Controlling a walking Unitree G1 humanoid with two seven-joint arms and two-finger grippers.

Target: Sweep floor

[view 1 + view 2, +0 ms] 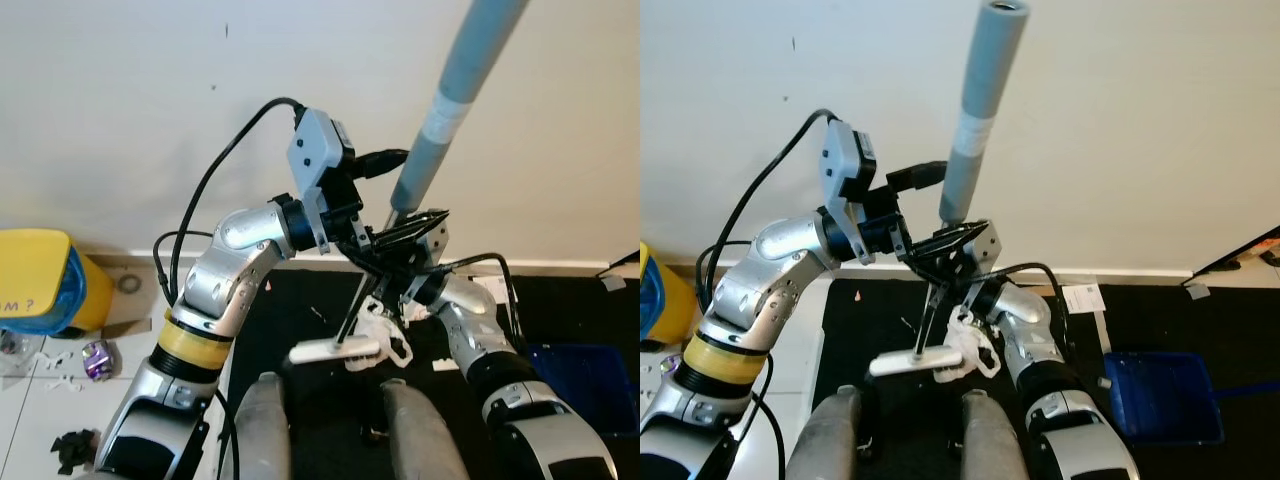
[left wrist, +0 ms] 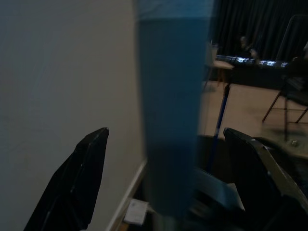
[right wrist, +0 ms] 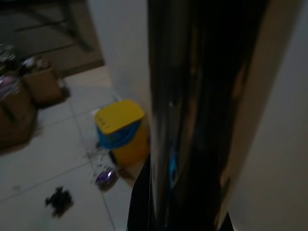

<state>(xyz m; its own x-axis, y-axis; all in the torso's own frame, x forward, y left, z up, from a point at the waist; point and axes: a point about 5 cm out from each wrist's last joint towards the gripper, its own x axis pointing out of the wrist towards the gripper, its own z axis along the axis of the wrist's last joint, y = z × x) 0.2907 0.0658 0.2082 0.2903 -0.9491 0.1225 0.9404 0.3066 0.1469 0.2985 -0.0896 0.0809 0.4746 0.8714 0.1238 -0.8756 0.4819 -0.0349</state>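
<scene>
A broom with a grey-blue handle (image 1: 450, 110) and a thin dark shaft runs down to a white head (image 1: 335, 350) on a black mat (image 1: 890, 320) in front of my legs. My left gripper (image 1: 372, 248) reaches in from the left; in the left wrist view its two black fingers (image 2: 77, 183) stand apart on either side of the handle (image 2: 171, 96), open. My right gripper (image 1: 420, 235) comes up from the right and is shut on the broom just below the handle. The dark shaft (image 3: 192, 120) lies close before the right wrist camera.
The white wall is straight ahead. A yellow bin with a blue liner (image 1: 40, 280) stands at the left, with scraps (image 1: 98, 358) and a black clump (image 1: 75, 445) on the tiles. A blue dustpan (image 1: 1160, 395) lies on the mat at the right.
</scene>
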